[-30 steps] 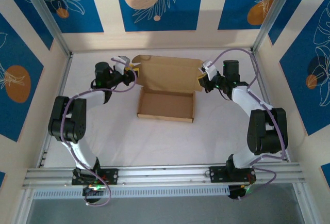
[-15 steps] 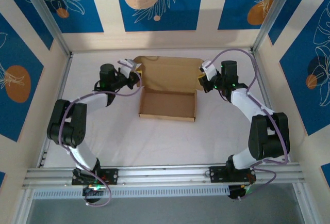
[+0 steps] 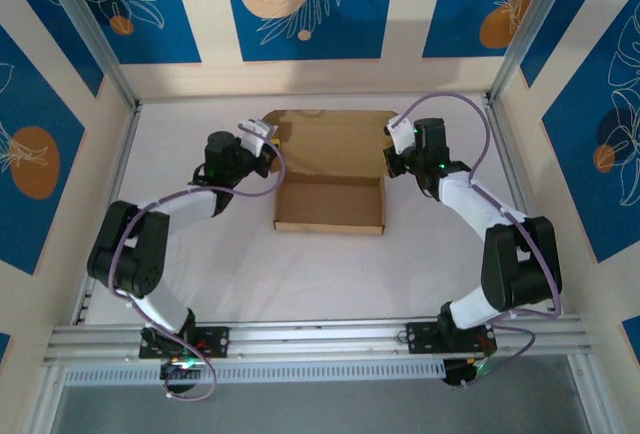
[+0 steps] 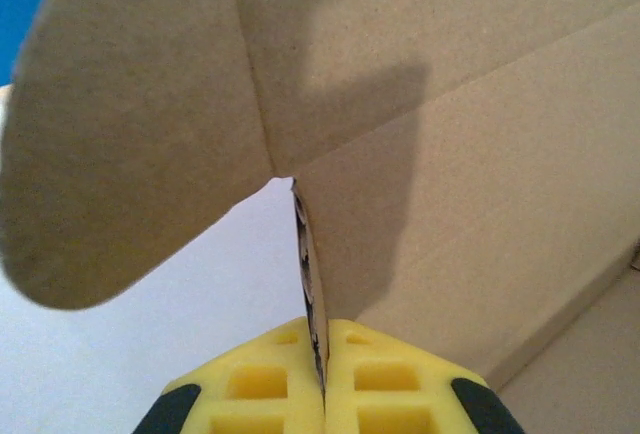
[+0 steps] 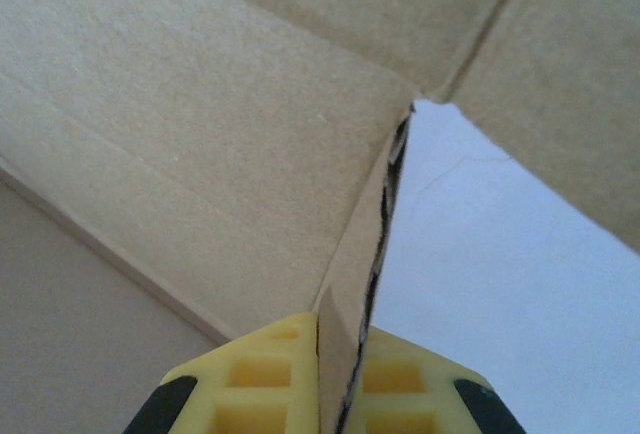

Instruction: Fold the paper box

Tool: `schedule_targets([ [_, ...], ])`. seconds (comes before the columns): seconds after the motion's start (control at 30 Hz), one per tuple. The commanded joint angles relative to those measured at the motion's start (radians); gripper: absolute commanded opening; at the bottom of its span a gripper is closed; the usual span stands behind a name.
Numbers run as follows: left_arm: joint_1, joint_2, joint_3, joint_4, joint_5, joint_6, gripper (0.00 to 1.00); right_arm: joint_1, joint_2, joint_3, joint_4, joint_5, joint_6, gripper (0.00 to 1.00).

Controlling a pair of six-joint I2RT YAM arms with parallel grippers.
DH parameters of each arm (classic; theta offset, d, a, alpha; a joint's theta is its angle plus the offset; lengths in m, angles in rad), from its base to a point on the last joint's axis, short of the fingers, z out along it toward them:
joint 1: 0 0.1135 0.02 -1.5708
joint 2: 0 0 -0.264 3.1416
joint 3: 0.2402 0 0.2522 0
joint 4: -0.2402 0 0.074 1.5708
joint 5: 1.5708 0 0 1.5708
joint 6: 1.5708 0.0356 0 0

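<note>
**A:** Status on your rig?

**B:** Nearest you, both arm bases sit on the rail (image 3: 320,337), with bare white table (image 3: 300,274) past it. The paper box (image 3: 330,216) sits mid-table, well apart from the bases, with its shallow tray facing up.

**A:** Lid?

**B:** The lid panel (image 3: 330,139) is open, beyond the tray's far edge. I can't tell its tilt from above.

**A:** Your grippers?

**B:** The left gripper (image 3: 263,146) is clamped on the lid's left side. In the left wrist view its yellow pads (image 4: 260,384) pinch a cardboard edge, with a rounded ear flap (image 4: 130,154) just beyond. The right gripper (image 3: 392,151) is clenched on the lid's right side, with cardboard sandwiched between its pads (image 5: 250,384).
</note>
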Motion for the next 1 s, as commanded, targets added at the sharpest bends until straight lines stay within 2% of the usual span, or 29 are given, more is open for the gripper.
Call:
schedule_targets([
  [0.0, -0.090, 0.015, -0.013, 0.151, -0.120, -0.064, 0.00, 0.118, 0.009, 0.040, 0.005, 0.044, 0.123, 0.00],
  [0.07, -0.120, 0.023, -0.014, 0.215, -0.228, -0.093, 0.00, 0.153, 0.011, 0.044, 0.019, 0.098, 0.202, 0.00],
  [0.13, -0.149, 0.036, -0.007, 0.260, -0.290, -0.097, 0.00, 0.179, 0.015, 0.050, 0.021, 0.187, 0.299, 0.00],
  [0.3, -0.206, 0.055, -0.001, 0.330, -0.378, -0.097, 0.00, 0.222, 0.010, 0.060, 0.046, 0.329, 0.540, 0.02],
  [0.37, -0.208, 0.054, -0.005, 0.338, -0.384, -0.113, 0.00, 0.228, 0.008, 0.083, 0.029, 0.391, 0.640, 0.04],
  [0.43, -0.209, 0.049, -0.013, 0.344, -0.383, -0.125, 0.00, 0.226, 0.005, 0.109, 0.007, 0.399, 0.704, 0.06],
  [0.53, -0.210, 0.040, -0.030, 0.357, -0.388, -0.139, 0.00, 0.226, 0.006, 0.145, -0.023, 0.407, 0.776, 0.16],
  [0.67, -0.209, 0.039, -0.042, 0.379, -0.382, -0.178, 0.00, 0.228, -0.003, 0.130, -0.038, 0.444, 0.982, 0.17],
  [0.77, -0.210, 0.041, -0.043, 0.391, -0.380, -0.203, 0.00, 0.230, -0.013, 0.078, 0.025, 0.458, 1.123, 0.18],
  [0.97, -0.213, 0.043, -0.035, 0.397, -0.369, -0.225, 0.00, 0.250, 0.025, 0.114, 0.013, 0.476, 1.153, 0.19],
])
